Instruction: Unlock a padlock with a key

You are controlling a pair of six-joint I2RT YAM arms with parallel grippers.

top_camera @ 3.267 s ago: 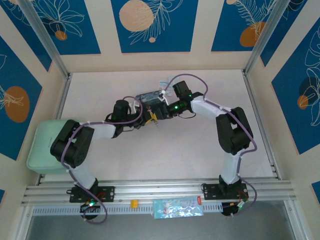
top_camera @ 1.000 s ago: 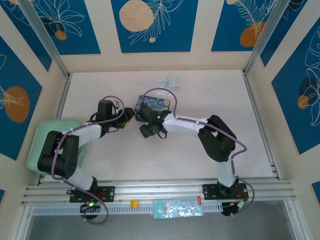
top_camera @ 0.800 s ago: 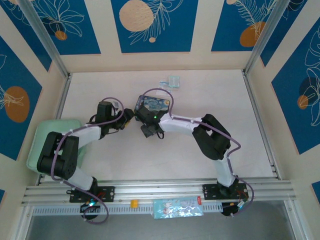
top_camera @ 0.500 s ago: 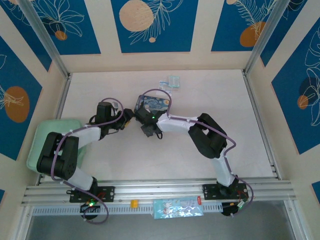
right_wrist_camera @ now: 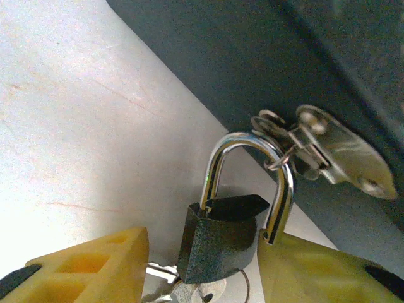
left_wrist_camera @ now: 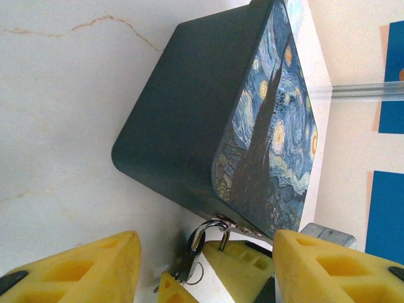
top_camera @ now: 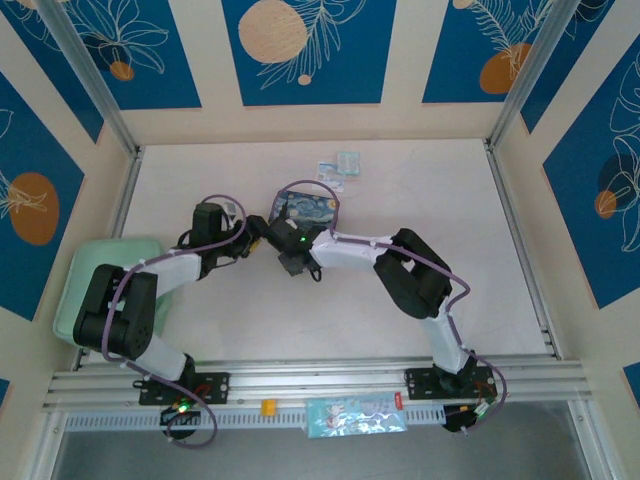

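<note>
Padlock (right_wrist_camera: 218,246) hangs at the front wall of the tin (left_wrist_camera: 189,126), low down and close over the tabletop (top_camera: 400,300). Dark grainy body, tilted. Silver shackle (right_wrist_camera: 249,140) is threaded through the small wire loop on the tin's metal hasp (right_wrist_camera: 334,158). One shackle leg is seated in the body; the other ends free, just beside the body's upper corner and outside it. Key (right_wrist_camera: 189,291): silvery bits and a thin ring bunch at the underside of the body; cannot tell whether a key sits in the keyhole. Right tool (right_wrist_camera: 202,265) is released, its yellow fingers (right_wrist_camera: 88,265) spread to either side of the padlock. There is a clear gap on one side; on the other, the finger lies right against the free shackle leg, contact not certain. Left tool (left_wrist_camera: 205,268) is also released, yellow fingers wide apart, grasping nothing. It faces the same corner of the tin from the opposite side, with the padlock and the right tool's fingertips showing between its own. The tin has a dark blue-grey wall and a starry-night painted lid, and sits mid-tabletop in the overhead view, the two tools meeting at its near-left corner. A small pale packet (top_camera: 340,165) lies beyond the tin toward the far wall, well apart.
</note>
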